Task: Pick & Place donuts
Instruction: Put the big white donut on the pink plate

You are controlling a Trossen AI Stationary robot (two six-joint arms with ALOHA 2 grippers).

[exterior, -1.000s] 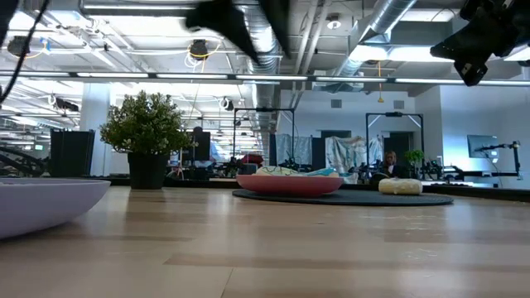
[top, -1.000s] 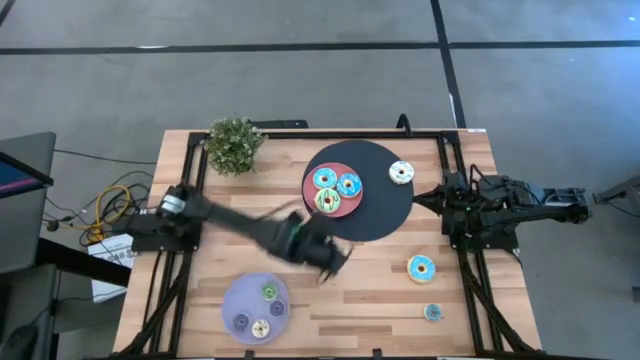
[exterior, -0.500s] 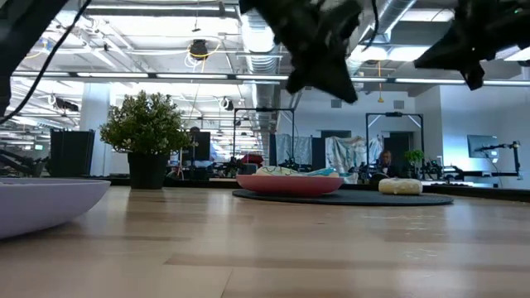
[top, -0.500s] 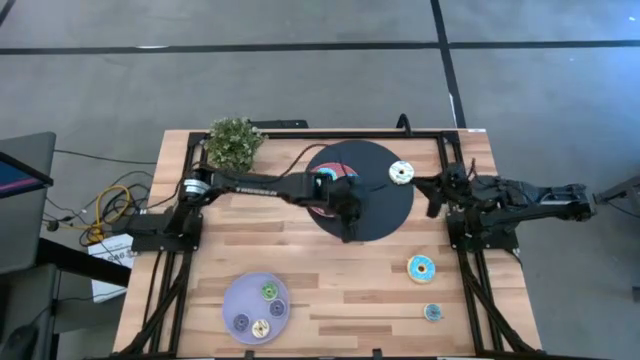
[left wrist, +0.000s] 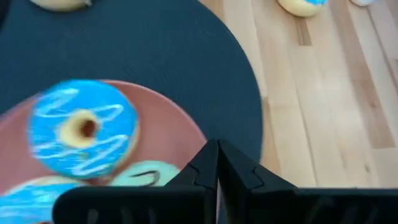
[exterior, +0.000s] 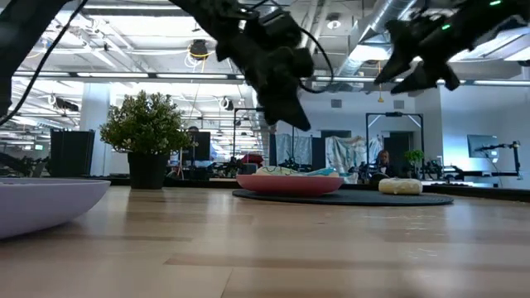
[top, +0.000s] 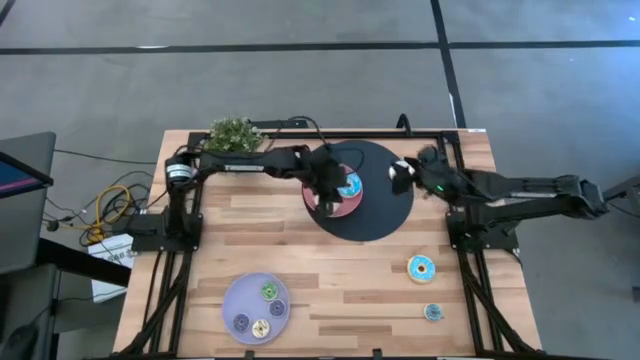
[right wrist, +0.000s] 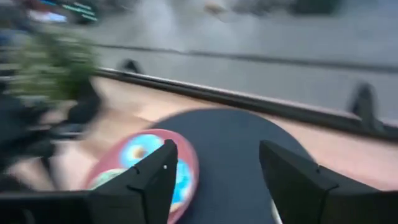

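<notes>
While left fingers press shut over pink plate — right fingers apart.

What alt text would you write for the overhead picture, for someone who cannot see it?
Seen from above, two dark robot arms reach over a wooden table: the left gripper hangs shut above a pink plate of donuts, and the right gripper hangs open above a white donut on a black mat.

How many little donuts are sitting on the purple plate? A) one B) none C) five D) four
D: the high view shows four coin-sized donuts lying on the lavender plate near the table's front edge.
</notes>
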